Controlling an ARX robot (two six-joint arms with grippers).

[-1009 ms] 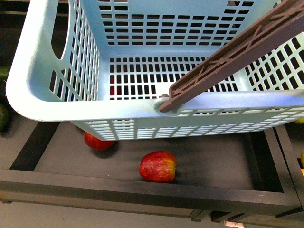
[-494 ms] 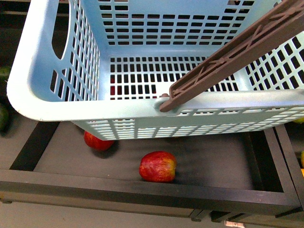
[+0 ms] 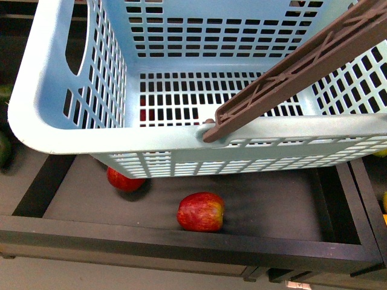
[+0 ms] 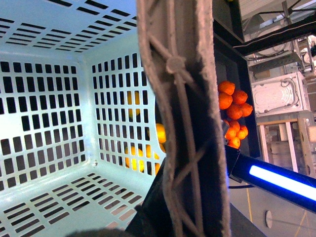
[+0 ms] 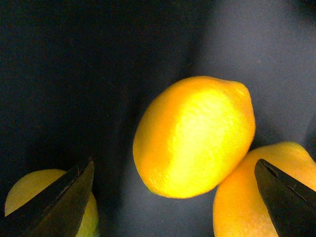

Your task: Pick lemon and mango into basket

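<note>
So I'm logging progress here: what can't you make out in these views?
Mango: none identifiable; a green fruit is cut by the front view's left edge.
Left tool: out of frame; the brown handle fills the left wrist view.
Far apple: front view, partly under the basket.
A neighbouring lemon: right wrist view, cut by the edge and the right tool.

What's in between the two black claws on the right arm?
A lemon lies between the open right gripper's jaws, untouched by either; the right wrist view shows it.
</note>
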